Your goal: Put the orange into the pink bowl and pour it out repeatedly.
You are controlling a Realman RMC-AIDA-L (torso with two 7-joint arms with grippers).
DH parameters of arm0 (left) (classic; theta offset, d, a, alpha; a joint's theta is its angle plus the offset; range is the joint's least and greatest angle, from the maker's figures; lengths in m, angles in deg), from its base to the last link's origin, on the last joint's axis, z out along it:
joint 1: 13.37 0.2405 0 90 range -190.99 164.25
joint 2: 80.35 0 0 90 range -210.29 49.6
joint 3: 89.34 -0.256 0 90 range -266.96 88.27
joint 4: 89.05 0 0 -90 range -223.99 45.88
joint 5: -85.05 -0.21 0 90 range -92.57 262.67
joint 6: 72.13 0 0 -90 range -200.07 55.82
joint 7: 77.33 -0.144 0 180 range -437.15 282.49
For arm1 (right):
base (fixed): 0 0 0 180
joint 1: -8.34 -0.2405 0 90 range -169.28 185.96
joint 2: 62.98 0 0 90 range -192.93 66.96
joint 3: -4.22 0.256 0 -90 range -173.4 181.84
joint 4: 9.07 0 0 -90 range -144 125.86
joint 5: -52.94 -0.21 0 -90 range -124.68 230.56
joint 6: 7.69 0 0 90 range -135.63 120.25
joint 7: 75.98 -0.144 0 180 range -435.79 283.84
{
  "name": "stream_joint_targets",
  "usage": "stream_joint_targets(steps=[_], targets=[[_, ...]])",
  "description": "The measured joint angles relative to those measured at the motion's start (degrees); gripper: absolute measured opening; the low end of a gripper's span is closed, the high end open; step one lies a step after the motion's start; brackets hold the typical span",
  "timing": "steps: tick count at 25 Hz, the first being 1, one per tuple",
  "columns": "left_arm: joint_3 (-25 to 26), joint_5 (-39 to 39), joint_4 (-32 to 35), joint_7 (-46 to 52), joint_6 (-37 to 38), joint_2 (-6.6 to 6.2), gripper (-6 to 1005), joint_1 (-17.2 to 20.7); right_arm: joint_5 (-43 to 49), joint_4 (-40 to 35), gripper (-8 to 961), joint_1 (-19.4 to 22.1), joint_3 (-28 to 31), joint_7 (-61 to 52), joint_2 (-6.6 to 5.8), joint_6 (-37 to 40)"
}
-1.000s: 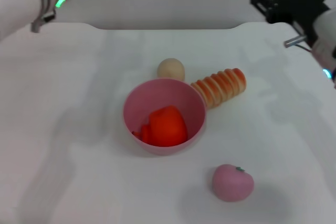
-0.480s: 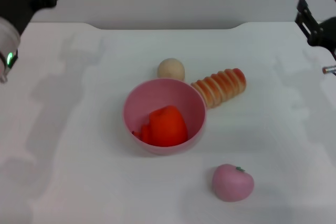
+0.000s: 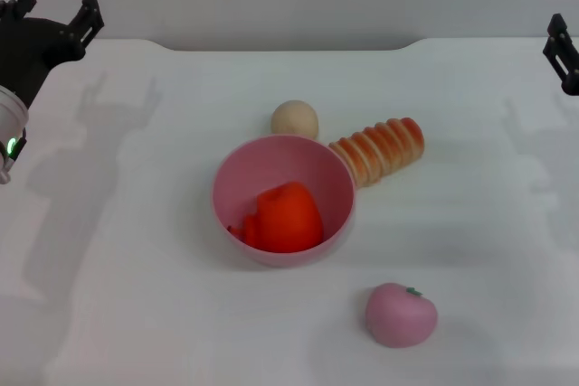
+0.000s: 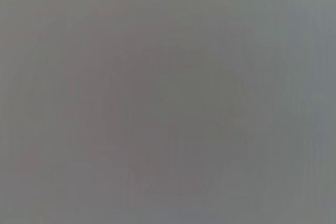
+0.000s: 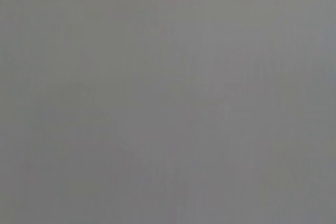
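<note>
The orange (image 3: 288, 217) lies inside the pink bowl (image 3: 226, 178), which stands upright near the middle of the white table in the head view. My left gripper (image 3: 56, 4) hovers at the far left back corner, well away from the bowl, open with nothing between its fingers. At the right edge of the same view only a black tip of my right gripper (image 3: 562, 53) shows, also far from the bowl. Both wrist views are plain grey and show none of these things.
A striped orange-cream bread loaf (image 3: 380, 149) lies against the bowl's far right side. A small beige ball (image 3: 295, 119) sits just behind the bowl. A pink apple-like toy (image 3: 401, 314) rests toward the front right. The table's back edge (image 3: 289, 44) runs behind them.
Both arms have drawn outward: the left gripper swung from the top to the left edge and lower, and the right gripper slid almost out at the right. Bowl and orange stayed put.
</note>
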Motion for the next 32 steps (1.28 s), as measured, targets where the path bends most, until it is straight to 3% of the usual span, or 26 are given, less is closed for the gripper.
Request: stream_joint_targets(steps=[11, 24, 32], targets=[[1.88, 0.55, -5.31, -0.90, 2.43, -0.07, 821, -3.54, -0.92, 3.44, 755, -3.32, 1.52, -0.31, 0.20, 0.11], [2.23, 0.57, -6.79, -0.79, 5.04, -0.24, 821, -3.49, -3.60, 9.04, 755, -8.01, 1.61, -0.36, 0.29, 0.20], [2.00, 0.37, -6.96, -0.98, 5.20, -0.19, 821, -3.26, -3.60, 8.94, 755, -7.36, 0.69, -0.38, 0.42, 0.94]])
